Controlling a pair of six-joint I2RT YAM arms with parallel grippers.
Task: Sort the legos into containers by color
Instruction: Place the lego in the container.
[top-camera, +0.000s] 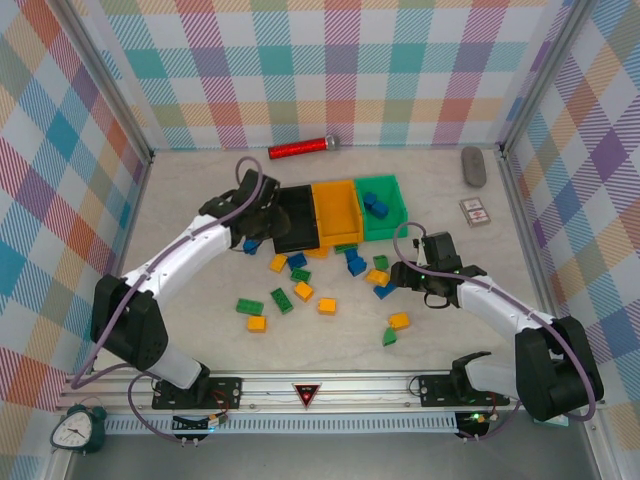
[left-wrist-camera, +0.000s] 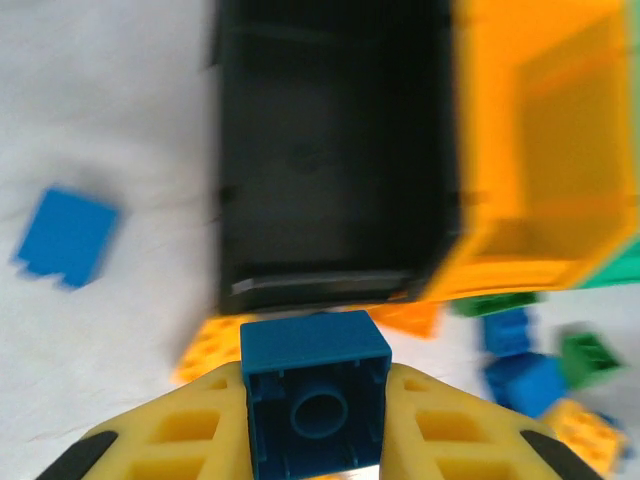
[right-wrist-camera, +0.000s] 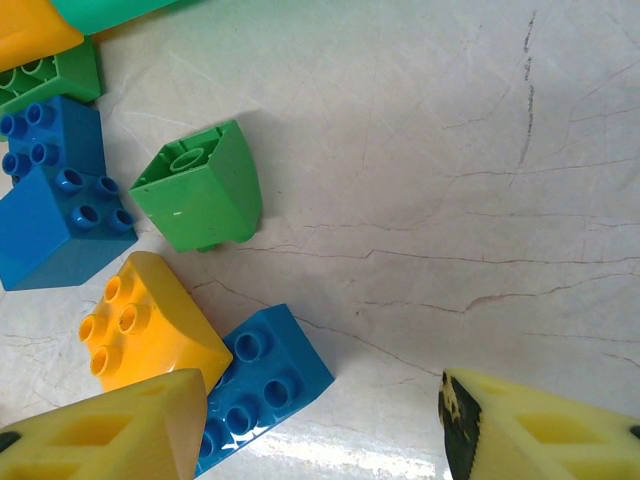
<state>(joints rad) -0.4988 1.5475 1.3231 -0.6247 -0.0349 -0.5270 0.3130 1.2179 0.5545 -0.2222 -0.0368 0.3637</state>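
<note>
Closest to the arms, the legos (top-camera: 283, 300) are lying scattered on the pale, crack-veined table (top-camera: 175, 190), on the near side of the orange bin (top-camera: 336, 212): glossy studded blocks in blue, green and yellow-orange. The right wrist view is giving detail that the overhead view is leaving too small. The right gripper (right-wrist-camera: 325, 415), near and right of the orange bin, is hanging about half open over bare table. Its ribbed yellow fingers (right-wrist-camera: 120, 430) are gripping nothing, one of them touching an orange brick (right-wrist-camera: 150, 330) and a blue block (right-wrist-camera: 262, 385), with a sloped green brick (right-wrist-camera: 205, 190) lying just beyond.

The left wrist view is showing the left gripper (left-wrist-camera: 315, 420) clamping a blue brick (left-wrist-camera: 315, 390), hollow underside facing the camera. It is over the left part of the black bin (left-wrist-camera: 330, 170), which is standing against the orange bin's left wall. The green bin (top-camera: 395, 215) is touching the orange bin's right wall and holding two blue pieces (top-camera: 375, 205). Beyond the orange bin a red cylinder (top-camera: 302, 149) and a grey oval (top-camera: 473, 166) are lying. The print on a small card (top-camera: 474, 211) is too small to read.
</note>
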